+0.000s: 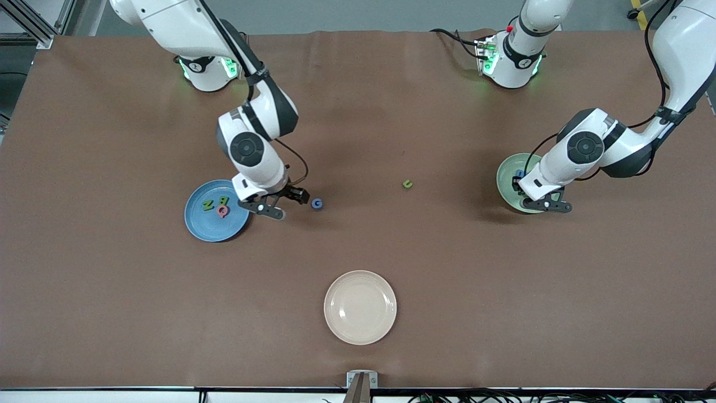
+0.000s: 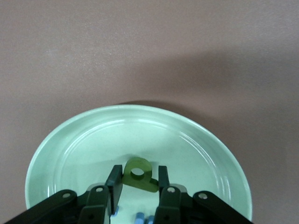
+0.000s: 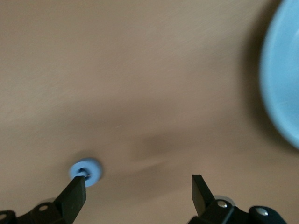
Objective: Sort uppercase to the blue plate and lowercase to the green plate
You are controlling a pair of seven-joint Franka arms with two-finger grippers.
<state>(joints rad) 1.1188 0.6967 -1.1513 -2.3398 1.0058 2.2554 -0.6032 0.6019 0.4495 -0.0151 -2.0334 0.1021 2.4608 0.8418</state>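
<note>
The blue plate (image 1: 197, 221) holds three uppercase letters: a green N (image 1: 208, 205), a green B (image 1: 224, 200) and a pink-red Q (image 1: 222, 211). Beside that plate my right gripper (image 1: 282, 202) stands open above the table. A blue G (image 1: 317, 204) lies just past it and shows by one fingertip in the right wrist view (image 3: 86, 171). My left gripper (image 2: 138, 179) is shut on a green lowercase p (image 2: 140, 173) over the green plate (image 2: 70, 140), where blue letters (image 2: 142, 217) lie. A green u (image 1: 408, 183) lies alone mid-table.
A cream plate (image 1: 360, 307) sits nearer the front camera, about midway along the table. The green plate (image 1: 506, 179) lies toward the left arm's end. Brown cloth covers the whole table.
</note>
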